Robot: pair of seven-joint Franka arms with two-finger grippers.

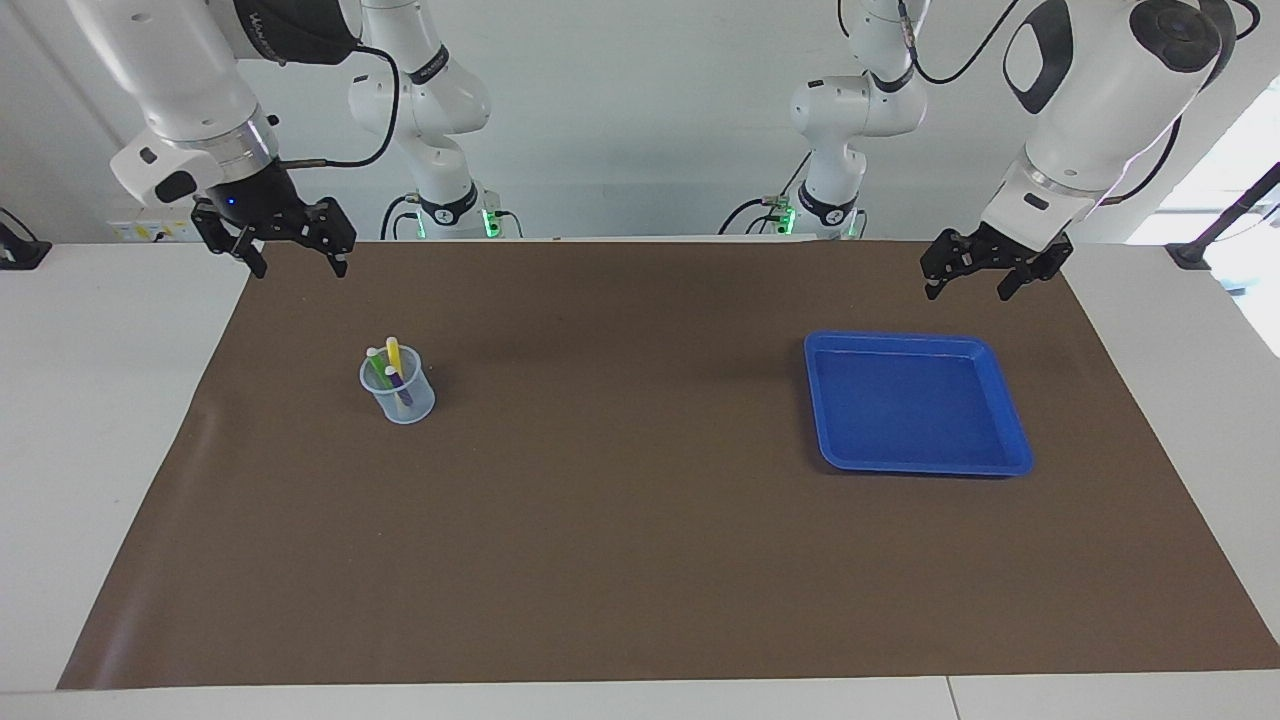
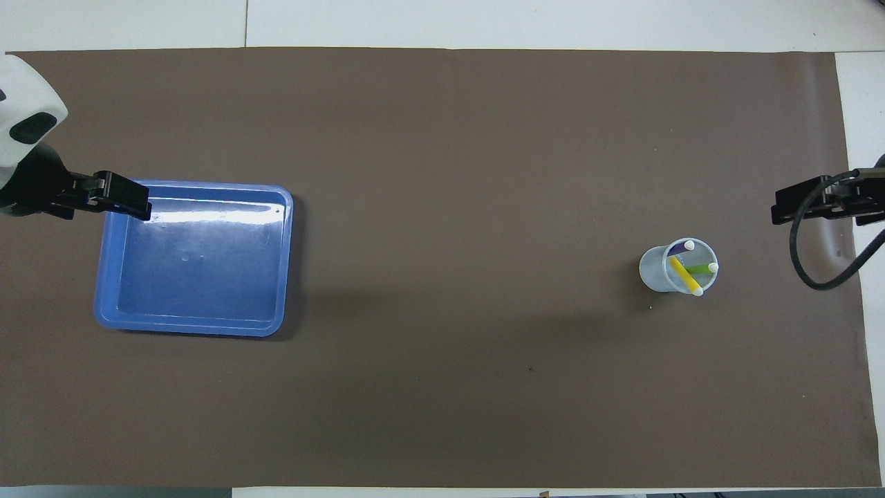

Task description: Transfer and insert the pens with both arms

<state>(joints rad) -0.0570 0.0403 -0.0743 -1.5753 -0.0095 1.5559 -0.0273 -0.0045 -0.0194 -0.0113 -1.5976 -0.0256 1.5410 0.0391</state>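
1. Facing view: pens (image 1: 393,368) stood in a cup (image 1: 398,397) toward the right arm's end of the mat (image 1: 640,560), near the edge by the robots. Right gripper (image 1: 292,252) spread, empty, over that corner. Left gripper (image 1: 968,279) spread, waiting over the opposite corner, by the tray (image 1: 1010,420).
2. Overhead view: pens (image 2: 687,271) leaned crossed in the cup (image 2: 653,271). Likely light, stiff, slick; pinch the shaft just under the pale tip.

Little lettering legible from here. White print runs along the dark band on the right arm (image 1: 290,25) at about 11 o'clock in the facing view, too small to make out. No readable marks on the blue tray (image 1: 915,405) or the clear cup (image 1: 398,390).
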